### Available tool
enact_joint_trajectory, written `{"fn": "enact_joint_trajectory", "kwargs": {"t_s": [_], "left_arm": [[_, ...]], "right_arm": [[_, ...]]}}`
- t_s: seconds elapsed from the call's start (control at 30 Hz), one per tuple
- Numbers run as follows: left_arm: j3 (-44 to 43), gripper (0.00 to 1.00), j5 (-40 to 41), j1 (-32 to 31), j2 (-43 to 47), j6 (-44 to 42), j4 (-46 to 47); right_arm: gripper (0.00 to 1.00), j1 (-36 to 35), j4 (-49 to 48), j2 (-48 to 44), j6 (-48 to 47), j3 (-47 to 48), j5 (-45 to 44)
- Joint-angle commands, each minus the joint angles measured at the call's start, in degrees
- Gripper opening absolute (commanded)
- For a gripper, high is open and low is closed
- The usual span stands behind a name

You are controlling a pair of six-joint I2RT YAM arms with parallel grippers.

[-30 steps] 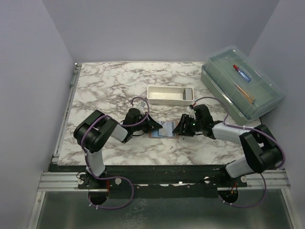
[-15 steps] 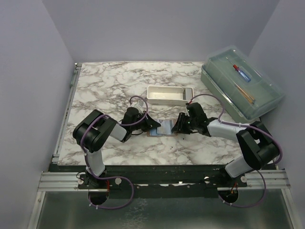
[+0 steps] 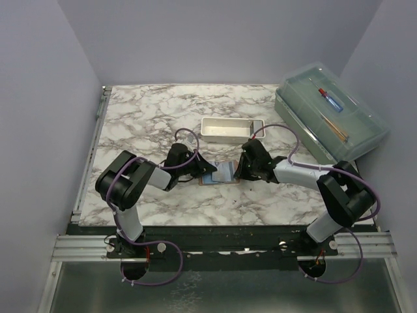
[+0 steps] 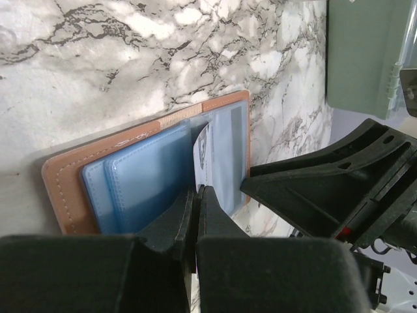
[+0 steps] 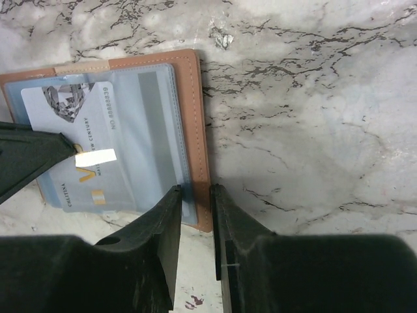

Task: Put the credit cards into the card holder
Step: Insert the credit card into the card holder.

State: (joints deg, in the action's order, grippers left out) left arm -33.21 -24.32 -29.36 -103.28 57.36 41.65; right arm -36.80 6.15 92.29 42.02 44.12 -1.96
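Robot lab cell, blank walls (image 3: 215, 39), aluminium rail (image 3: 78, 246)

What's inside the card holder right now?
One credit card lies at the card holder's clear panel, one end sticking out past the rim, an edge covered by the left gripper. Whether the blue pockets hold more is hidden.

Card holder (image 5: 156, 130) tan leather-look, stitched; table (image 5: 313, 130) glossy marble-look
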Motion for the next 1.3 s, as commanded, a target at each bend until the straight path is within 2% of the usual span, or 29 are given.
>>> {"fn": "enact_joint_trajectory", "kwargs": {"t_s": [0.0, 0.5, 0.8, 1.27], "left_arm": [[0.20, 0.00, 1.13, -0.61, 1.78, -3.39, -9.10], [-1.51, 0.00, 6.26, -0.47, 1.70, -8.74, -9.21], [-3.20, 0.00, 10.24, -0.02, 3.44, -13.46, -13.08], [-0.64, 0.00, 15.17, 0.11, 3.56, -9.12, -9.72]], "right_arm": [[0.27, -1.38, 12.61, 6.78, 0.08, -2.39, -8.16], [0.27, -1.91, 9.62, 7.79, -0.46, -2.41, -5.18], [0.27, -1.96, 8.63, 8.18, -1.19, -2.70, -4.57], [0.27, -1.96, 6.71, 8.72, -1.07, -3.32, -2.94]]}}
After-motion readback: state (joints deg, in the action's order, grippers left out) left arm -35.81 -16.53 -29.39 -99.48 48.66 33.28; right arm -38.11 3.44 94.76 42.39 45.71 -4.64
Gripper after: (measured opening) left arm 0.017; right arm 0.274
